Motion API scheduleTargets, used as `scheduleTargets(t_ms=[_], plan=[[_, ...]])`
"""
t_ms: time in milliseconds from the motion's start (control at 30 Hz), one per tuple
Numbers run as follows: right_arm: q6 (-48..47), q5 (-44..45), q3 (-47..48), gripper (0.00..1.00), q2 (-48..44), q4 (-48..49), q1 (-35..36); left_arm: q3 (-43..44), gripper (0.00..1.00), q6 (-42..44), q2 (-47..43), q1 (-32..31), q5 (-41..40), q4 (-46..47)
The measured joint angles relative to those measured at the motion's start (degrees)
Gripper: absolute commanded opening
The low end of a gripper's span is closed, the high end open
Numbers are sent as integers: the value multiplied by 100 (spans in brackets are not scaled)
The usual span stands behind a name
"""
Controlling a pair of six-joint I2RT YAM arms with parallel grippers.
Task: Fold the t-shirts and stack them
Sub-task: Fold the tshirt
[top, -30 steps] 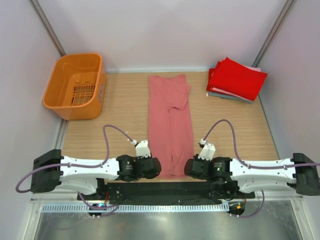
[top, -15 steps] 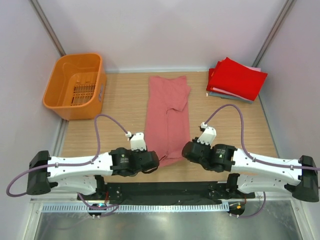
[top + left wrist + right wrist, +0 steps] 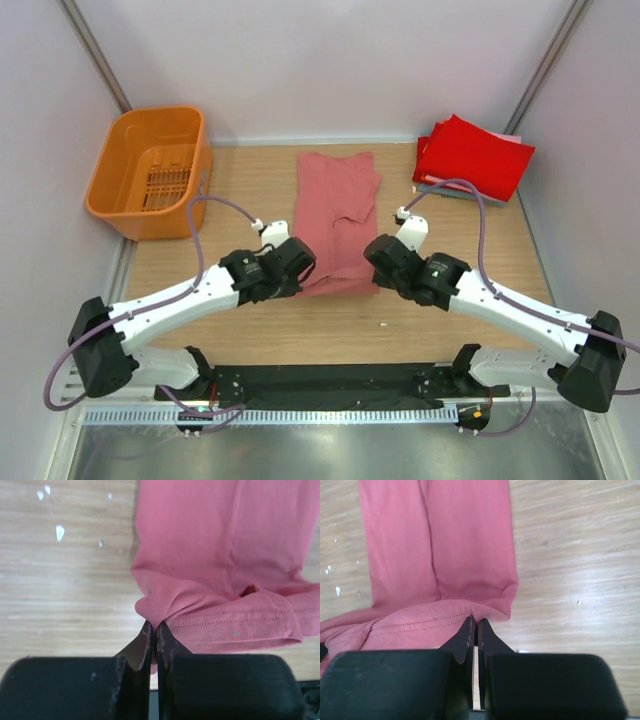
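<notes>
Hem (image 3: 235,624) of the pink shirt (image 3: 338,210) now rides clear of the table (image 3: 250,330), pinched at its two near corners. The left gripper (image 3: 154,630) is clamped on the left corner and the right gripper (image 3: 475,625) on the right, each closed tight with cloth between. A second ago the shirt lay flat as a long strip reaching the near edge, with both grippers low at its end. Since then the arms have carried the hem away from their bases and over the body, so the strip shows much shorter from above and a doubled fold sits at its near end. The shirt lies mid-table, collar end toward the far wall, that half flat. This looks like the end-to-end half-fold, roughly midway; the hem likely has to reach the collar end before release. How much cloth each grip holds is hard to tell from the wrist views, so a corner could perhaps slip. The red shirt (image 3: 475,155) tops the folded stack (image 3: 440,187) at the far right, well apart, and the basket (image 3: 150,172) stands at the far left.
</notes>
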Motion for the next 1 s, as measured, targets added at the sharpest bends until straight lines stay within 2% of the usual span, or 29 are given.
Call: scheduleTargets(t_ms=[367, 633, 1000], plan=[[-1073, -509, 715, 1, 944, 514, -1200, 1241, 2, 1128, 1410, 1318, 855, 256], [-1631, -914, 1128, 1, 1633, 841, -1856, 2022, 2, 1532, 2223, 1816, 1241, 260], [-2046, -1285, 1530, 1, 2612, 1189, -2312, 2688, 4, 1825, 3080, 2308, 1589, 284]])
